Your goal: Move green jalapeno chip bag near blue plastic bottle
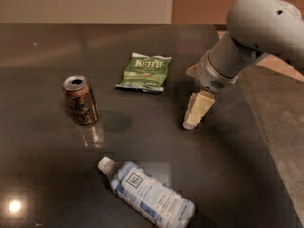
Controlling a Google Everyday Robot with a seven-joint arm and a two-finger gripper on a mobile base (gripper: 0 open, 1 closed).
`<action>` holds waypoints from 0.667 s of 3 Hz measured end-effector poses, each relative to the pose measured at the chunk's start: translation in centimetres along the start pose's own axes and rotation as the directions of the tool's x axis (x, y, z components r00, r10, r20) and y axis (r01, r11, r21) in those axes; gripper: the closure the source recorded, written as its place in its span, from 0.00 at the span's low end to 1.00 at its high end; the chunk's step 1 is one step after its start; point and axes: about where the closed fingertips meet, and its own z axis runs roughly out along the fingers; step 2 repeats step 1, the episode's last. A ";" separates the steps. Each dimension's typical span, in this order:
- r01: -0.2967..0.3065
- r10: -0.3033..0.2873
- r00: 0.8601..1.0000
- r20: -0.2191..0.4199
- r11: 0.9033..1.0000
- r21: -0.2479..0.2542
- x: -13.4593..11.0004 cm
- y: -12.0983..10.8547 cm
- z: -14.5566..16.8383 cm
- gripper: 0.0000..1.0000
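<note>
Dark table [42, 46]: bag [144, 71], can [80, 100], bottle [149, 196]; tool [190, 122] seemingly above.

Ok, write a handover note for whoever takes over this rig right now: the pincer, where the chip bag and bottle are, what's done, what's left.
Pincer: pointing down over the table, just right of the green jalapeno chip bag, not touching it.
Chip bag: lying flat toward the far middle of the table.
Blue plastic bottle: on its side at the near edge, cap to the left, well apart from the bag.
Soda can: upright at left.
Done: nothing yet; the bag is not grasped.
Left: grasp the bag, set it beside the bottle, release.
</note>
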 end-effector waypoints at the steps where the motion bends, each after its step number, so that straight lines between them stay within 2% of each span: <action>1: 0.000 0.000 1.000 0.000 1.000 0.000 0.0 0.0 0.0 0.00; 2: 0.000 0.000 1.000 0.000 1.000 0.000 0.0 0.0 0.0 0.00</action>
